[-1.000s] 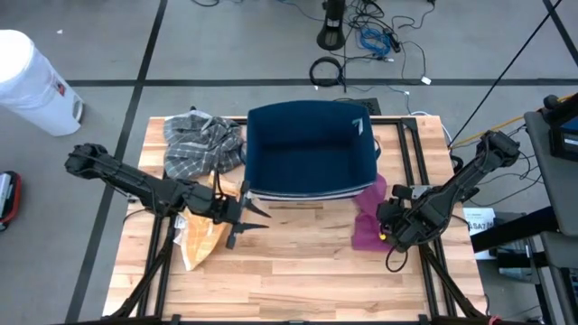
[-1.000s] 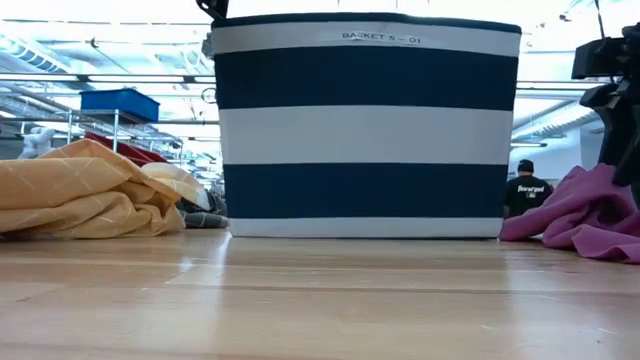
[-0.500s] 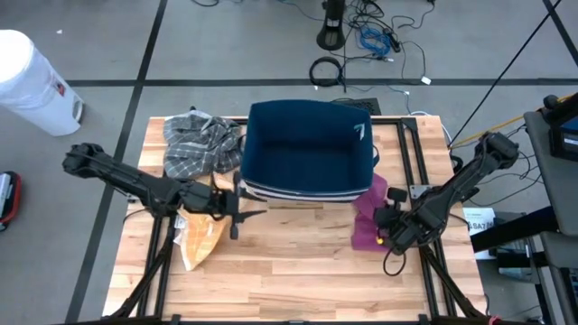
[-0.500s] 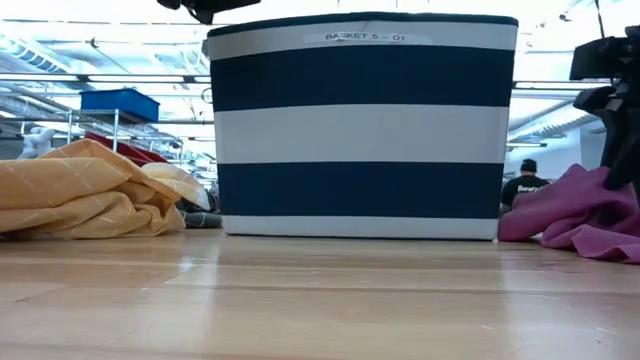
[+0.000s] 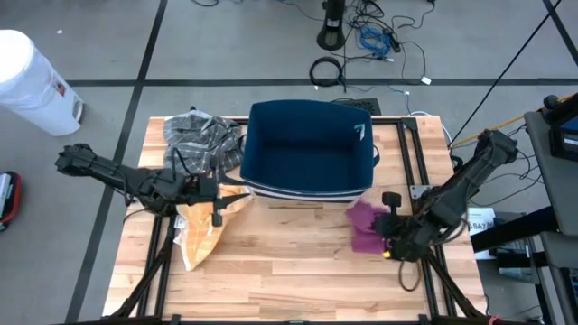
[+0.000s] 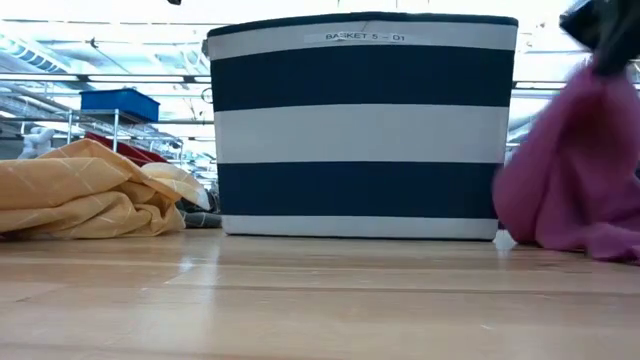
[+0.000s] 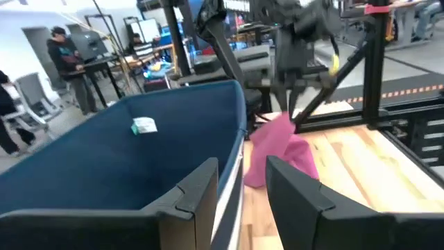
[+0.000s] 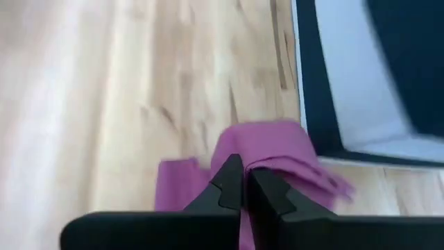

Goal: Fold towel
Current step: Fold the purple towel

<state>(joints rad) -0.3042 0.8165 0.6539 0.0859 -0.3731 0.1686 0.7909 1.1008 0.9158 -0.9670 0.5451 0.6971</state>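
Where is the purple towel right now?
In the high view, the purple towel is on the table's right side, just in front of the striped basket, pinched by the right end effector.

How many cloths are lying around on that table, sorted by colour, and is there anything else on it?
Purple towel, pinched by the right gripper: 1
Yellow cloth, below the left gripper: 1
Grey plaid cloth: 1
Navy-and-white striped basket: 1
Total: 3 cloths and 1 basket, 4 things
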